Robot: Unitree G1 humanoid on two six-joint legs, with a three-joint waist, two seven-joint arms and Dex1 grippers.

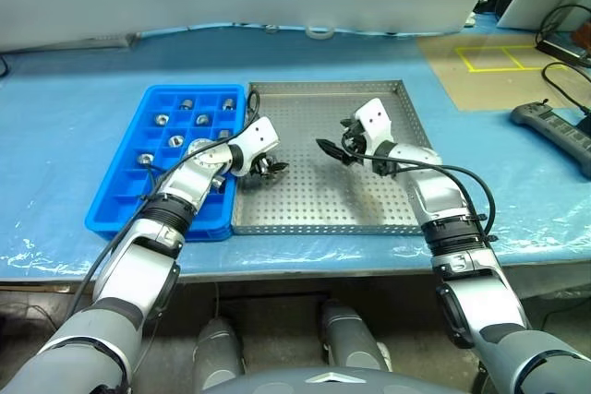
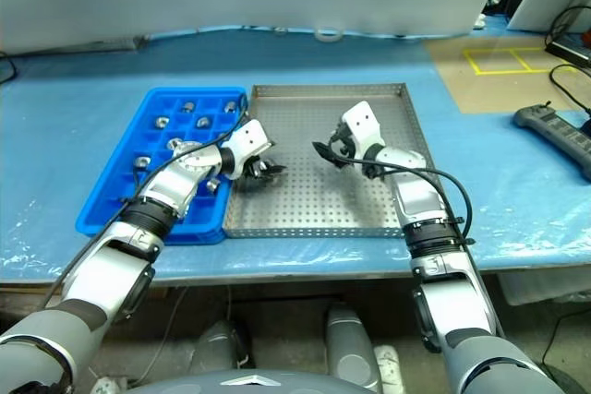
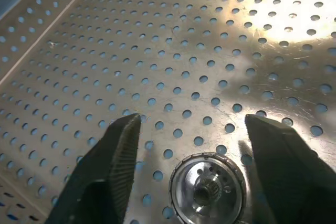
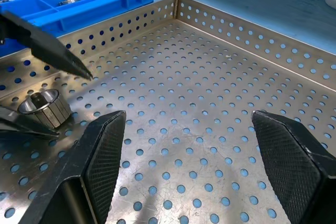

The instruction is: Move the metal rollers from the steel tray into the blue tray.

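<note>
The left gripper (image 1: 269,170) sits low over the steel tray (image 1: 388,219) near its left edge, fingers apart and straddling 1 metal roller (image 3: 208,187) that stands on the perforated floor, not yet pinched. The right gripper (image 1: 334,149) hovers near the tray's middle, fingers wide apart and empty. Several rollers already lie in the blue tray (image 1: 111,214) just beside the steel one. The risk: an off-centre closure could squirt the smooth roller sideways, or tip it so it rolls off.
</note>
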